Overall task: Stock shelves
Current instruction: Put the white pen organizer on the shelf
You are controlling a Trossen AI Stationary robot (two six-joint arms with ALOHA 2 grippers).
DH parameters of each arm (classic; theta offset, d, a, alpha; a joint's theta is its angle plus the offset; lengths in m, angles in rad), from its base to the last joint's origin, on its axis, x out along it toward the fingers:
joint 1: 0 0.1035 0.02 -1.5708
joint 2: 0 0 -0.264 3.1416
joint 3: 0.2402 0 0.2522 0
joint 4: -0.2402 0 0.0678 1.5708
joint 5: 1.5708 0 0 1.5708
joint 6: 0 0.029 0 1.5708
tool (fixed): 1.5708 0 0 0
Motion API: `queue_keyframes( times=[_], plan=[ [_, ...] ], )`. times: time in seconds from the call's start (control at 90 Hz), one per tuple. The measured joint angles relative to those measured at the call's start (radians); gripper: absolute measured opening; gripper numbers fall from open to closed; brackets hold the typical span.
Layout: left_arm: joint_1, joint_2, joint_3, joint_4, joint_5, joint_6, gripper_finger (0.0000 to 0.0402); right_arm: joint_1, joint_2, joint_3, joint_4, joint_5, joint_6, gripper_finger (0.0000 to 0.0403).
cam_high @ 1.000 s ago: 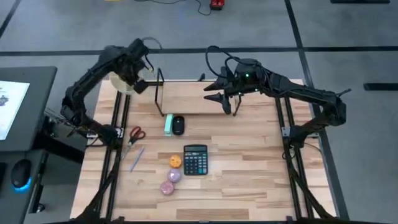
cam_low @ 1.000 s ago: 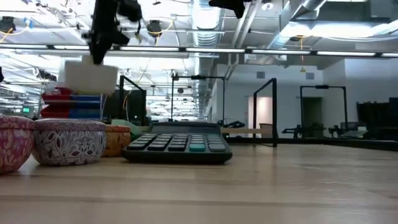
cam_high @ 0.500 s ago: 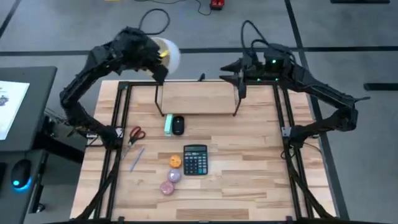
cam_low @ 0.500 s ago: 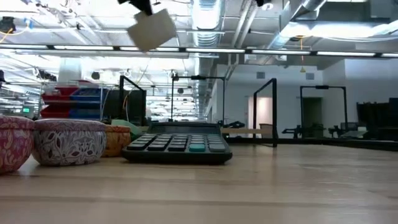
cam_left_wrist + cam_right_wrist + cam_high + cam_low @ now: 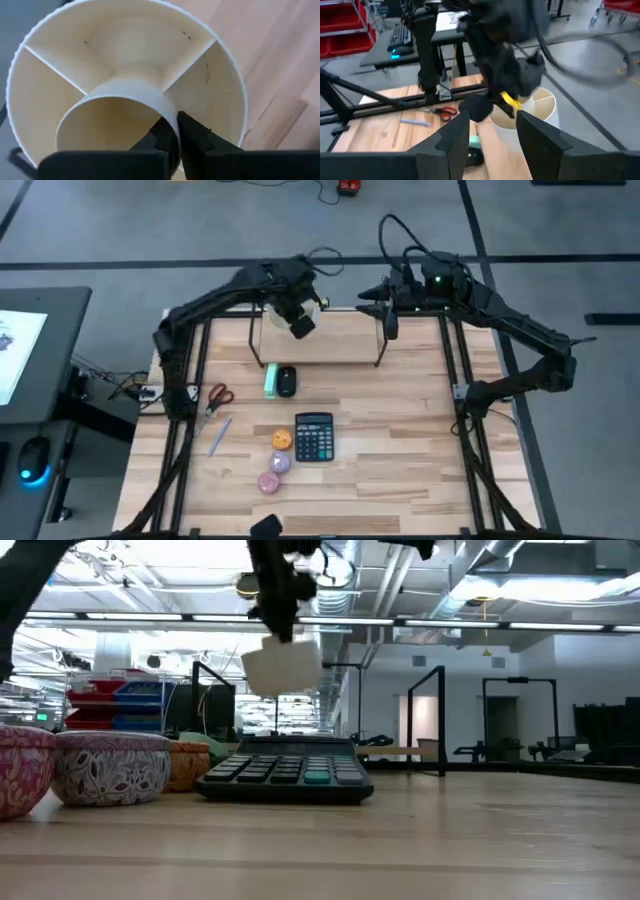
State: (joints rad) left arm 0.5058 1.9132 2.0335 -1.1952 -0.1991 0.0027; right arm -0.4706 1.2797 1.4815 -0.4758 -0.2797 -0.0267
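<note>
Overhead, table-level, two wrist-close — shared tabletop

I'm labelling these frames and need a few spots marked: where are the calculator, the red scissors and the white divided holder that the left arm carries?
calculator (image 5: 314,437): high view, on its keypad.
red scissors (image 5: 220,394): high view, on the red handles.
white divided holder (image 5: 210,85): left wrist view, on its inner wall.

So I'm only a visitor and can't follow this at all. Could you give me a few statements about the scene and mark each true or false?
1. The left hand grips a pale round holder by an inner wall. True.
2. The holder rests on the tabletop. False: it hangs in the air above the shelf.
3. The calculator is already on the shelf. False: it lies on the table.
4. The right hand is open and empty. True.
</note>
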Motion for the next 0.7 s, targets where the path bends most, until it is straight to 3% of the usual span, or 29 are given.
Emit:
queue_keyframes(
  times=[0.344,0.7],
  plan=[
    [0.028,0.143,0.0,-0.113,0.084,0.072,0.0,-0.002,0.0,0.0,-0.012,-0.001,-0.007,0.0152],
    [0.049,0.148,0.0,-0.128,0.07,0.086,0.0,-0.002,0.0,0.0,-0.01,0.0,-0.011,0.0152]
  ],
)
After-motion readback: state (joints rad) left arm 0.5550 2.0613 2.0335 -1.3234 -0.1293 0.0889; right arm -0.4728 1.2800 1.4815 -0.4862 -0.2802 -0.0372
